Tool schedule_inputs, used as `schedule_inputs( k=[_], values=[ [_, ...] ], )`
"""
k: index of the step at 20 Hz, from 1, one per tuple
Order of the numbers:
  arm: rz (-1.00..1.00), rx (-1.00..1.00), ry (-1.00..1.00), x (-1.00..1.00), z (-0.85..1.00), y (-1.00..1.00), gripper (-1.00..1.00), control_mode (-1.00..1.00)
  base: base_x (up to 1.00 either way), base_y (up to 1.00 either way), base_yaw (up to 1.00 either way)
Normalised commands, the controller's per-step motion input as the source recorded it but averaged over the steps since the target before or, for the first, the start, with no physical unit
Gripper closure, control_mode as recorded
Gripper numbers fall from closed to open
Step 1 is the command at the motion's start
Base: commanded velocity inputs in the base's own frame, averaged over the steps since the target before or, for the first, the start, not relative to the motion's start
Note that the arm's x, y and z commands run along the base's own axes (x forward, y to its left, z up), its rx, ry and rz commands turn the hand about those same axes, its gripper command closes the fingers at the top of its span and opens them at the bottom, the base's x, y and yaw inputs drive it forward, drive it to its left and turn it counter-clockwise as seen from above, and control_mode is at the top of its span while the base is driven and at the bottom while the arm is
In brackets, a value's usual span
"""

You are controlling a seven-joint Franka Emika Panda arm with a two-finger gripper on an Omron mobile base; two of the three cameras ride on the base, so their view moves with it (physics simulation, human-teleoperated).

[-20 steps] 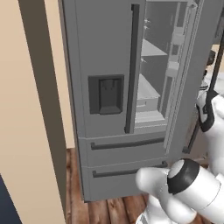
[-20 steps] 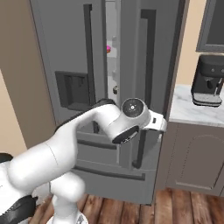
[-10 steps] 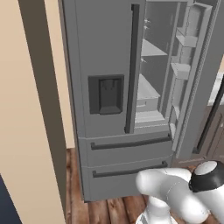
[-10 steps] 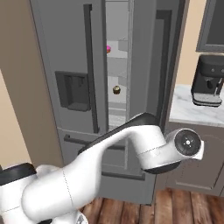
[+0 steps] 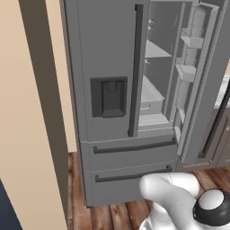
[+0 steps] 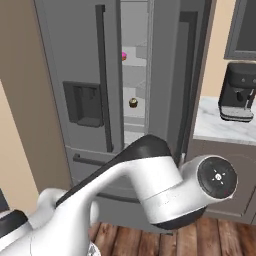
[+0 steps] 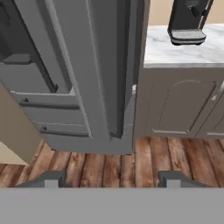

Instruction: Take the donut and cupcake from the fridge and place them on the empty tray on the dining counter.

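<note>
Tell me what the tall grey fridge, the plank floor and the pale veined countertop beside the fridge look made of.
The tall grey fridge: apparently brushed or painted metal, a flat matte grey with dark bar handles. The plank floor: looks like wood, with brown boards, grain and visible seams. The pale veined countertop: seemingly marble or similar stone, white with faint grey veining; being rendered, it could be imitation.

The fridge [image 5: 108, 58] looks like matt brushed grey metal, with darker satin bar handles [image 5: 134, 72] and smooth pale plastic shelves and door bins inside. The floor [image 7: 131, 166] is reddish-brown wood planking with visible grain, the counter [image 7: 188, 48] beside the fridge is glossy white marble with grey veins over matt grey panelled cabinet fronts [image 7: 179, 105], and the coffee machine [image 6: 240, 92] appears to be dark, slightly shiny plastic. The donut [image 6: 123, 55] shows bright pink icing that may be glossy, though it is too small to be sure.
</note>
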Motion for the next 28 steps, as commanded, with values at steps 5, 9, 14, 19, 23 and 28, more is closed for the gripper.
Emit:
schedule_inputs(
  k=[5, 9, 14, 19, 23, 28],
  values=[
    [0.0, -0.29, 0.06, -0.17, 0.1, 1.0, -1.0, -1.0, 0.0, 0.0, 0.0],
    [0.08, -0.26, 0.0, 0.0, 0.08, 1.0, -1.0, -1.0, 0.0, 0.0, 0.0],
    [0.15, -0.2, 0.0, 0.0, 0.28, 1.0, -1.0, -1.0, 0.0, 0.0, 0.0],
    [0.21, -0.2, 0.0, 0.01, 0.45, 0.93, -1.0, -1.0, 0.0, 0.0, 0.0],
    [0.19, -0.21, -0.04, 0.01, 0.55, 0.72, -1.0, -1.0, 0.0, 0.0, 0.0],
    [0.2, -0.23, -0.13, 0.14, 0.59, 0.37, -1.0, -1.0, 0.0, 0.0, 0.0]
  ],
)
